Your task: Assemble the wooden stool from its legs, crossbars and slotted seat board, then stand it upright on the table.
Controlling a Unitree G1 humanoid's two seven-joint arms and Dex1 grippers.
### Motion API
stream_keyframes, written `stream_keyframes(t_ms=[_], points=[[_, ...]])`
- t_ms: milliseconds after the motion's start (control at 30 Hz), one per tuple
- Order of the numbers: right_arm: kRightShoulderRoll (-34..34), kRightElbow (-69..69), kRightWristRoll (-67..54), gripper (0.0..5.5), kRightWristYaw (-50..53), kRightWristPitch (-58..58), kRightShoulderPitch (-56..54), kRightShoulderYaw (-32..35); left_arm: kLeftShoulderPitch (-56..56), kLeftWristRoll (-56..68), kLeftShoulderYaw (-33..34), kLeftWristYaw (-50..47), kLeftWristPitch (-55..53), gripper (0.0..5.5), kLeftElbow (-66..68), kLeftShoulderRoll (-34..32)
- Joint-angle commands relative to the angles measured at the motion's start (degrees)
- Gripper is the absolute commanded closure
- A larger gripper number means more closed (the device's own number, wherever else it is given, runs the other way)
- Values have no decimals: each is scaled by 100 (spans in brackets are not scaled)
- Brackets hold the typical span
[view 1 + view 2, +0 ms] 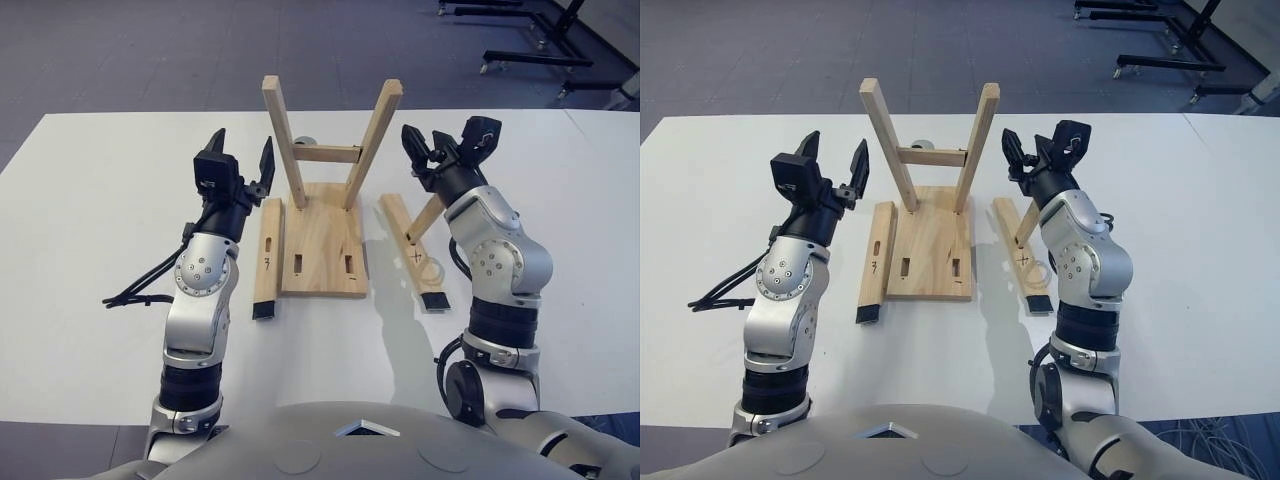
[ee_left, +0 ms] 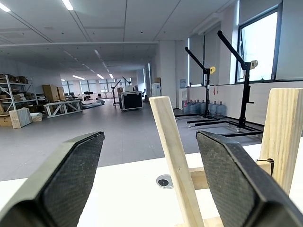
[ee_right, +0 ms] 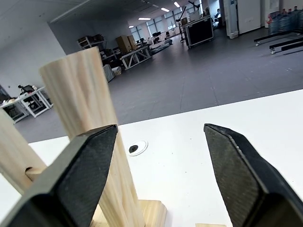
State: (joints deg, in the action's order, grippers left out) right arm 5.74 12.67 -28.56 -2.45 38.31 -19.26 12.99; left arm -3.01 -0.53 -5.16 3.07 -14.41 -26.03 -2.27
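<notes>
Flanking the seat board (image 1: 322, 240), left pincer (image 1: 244, 140) and right pincer (image 1: 425, 145) gape over table (image 1: 100, 200).

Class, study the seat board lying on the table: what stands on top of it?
Two legs stand at the far end of the seat board, joined by a crossbar. Two near slots are empty. The joints under the legs' ends are covered.

The white bench (image 1: 90, 200) is spreading wide, with grey floor (image 1: 150, 50) running off behind it. Strip lights (image 2: 69, 4) are glowing along the ceiling and daylight is pouring through a tall window (image 2: 258, 42). Black wheeled stands (image 1: 540, 58) are sitting out on the floor, and shelves (image 2: 12, 89) of boxes are lining the far side.
</notes>
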Motion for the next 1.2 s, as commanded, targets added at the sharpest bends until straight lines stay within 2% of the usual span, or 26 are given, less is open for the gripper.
stream_keyframes(t_ms=[33, 267, 467, 633, 700, 800, 867, 1000, 1200], points=[[-311, 197, -305, 213, 211, 41, 221, 217, -48, 9, 33, 34, -70, 194, 19, -38], [-327, 1141, -989, 213, 549, 100, -63, 609, -9, 15, 57, 54, -58, 194, 12, -18], [-110, 1372, -1179, 213, 437, 133, 338, 700, -22, 4, 39, 54, -44, 194, 25, 6], [527, 1459, -2169, 213, 149, 244, 1173, 1887, 214, -35, 113, -22, -49, 194, -208, 5], [791, 1686, -2210, 184, 85, 504, 1928, 2064, 344, -78, 134, -105, -81, 194, -337, 42], [1133, 2252, -2245, 119, -324, 919, 3239, 1774, 484, -127, 112, -217, -165, 194, -535, 84], [1321, 2782, -2730, 80, -258, 1521, 3864, 1604, 591, -164, 60, -274, -235, 194, -661, 128], [1856, 3603, -2624, 12, 230, 2280, 4320, 1163, 765, -106, -79, -229, -374, 194, -852, 158], [2484, 3934, -1690, 12, 311, 2302, 4349, 217, 797, -126, -129, -233, -532, 194, -968, 149]])
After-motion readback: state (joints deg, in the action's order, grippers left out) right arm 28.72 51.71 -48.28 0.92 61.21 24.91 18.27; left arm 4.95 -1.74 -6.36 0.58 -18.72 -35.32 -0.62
